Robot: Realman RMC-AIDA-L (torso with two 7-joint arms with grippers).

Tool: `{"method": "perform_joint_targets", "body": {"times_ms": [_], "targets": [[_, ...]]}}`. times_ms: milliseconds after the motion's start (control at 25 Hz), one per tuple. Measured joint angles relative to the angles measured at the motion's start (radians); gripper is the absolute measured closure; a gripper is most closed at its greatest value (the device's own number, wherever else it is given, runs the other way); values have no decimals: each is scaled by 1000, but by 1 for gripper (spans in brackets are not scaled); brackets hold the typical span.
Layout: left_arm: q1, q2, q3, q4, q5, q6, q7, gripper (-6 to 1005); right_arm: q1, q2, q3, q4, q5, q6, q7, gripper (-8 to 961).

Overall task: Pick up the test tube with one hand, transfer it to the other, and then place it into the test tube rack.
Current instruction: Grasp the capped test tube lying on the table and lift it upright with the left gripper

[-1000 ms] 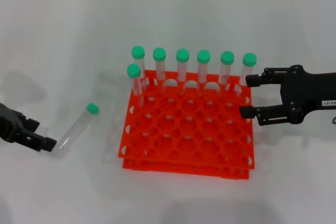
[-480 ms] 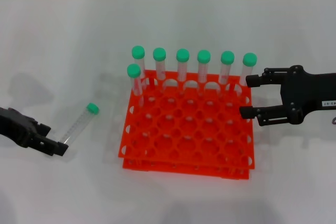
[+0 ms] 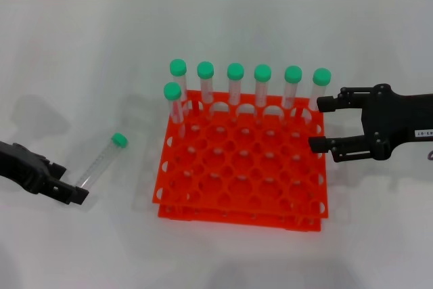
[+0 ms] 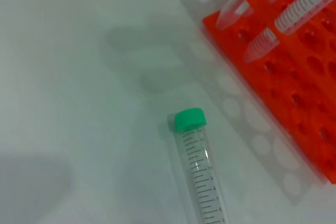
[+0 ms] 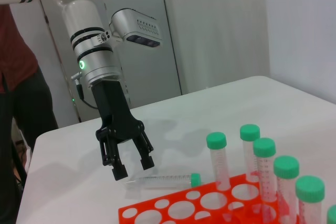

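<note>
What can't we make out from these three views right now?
- Lying test tube: its bottom end is cut off by the left wrist view's edge, and in the head view the left gripper sits over it.
- Contact: no view settles whether the open left fingers touch the tube.
- Right gripper: its own wrist view shows none of it.
- Test tube rack: lower tier mostly hidden under the top tier in the head view.

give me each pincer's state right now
Left pincer: open, empty, just short of the lying test tube.
Right pincer: open, empty, beside the test tube rack.
</note>
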Motion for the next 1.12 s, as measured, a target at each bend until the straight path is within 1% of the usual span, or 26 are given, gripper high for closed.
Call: {"method": "perform_joint_targets", "body": {"times_ms": [120, 560, 1120], "targets": [[-4, 0, 0, -1, 2, -5, 0, 111, 0, 0, 0, 0, 0, 2, 0, 183], [-25, 0, 0, -27, 4, -17, -1, 226, 0, 0, 0, 0, 0, 5, 0, 183], [-31, -3, 9, -36, 11, -39, -2, 249, 0, 0, 0, 0, 0, 5, 0, 182]]}}
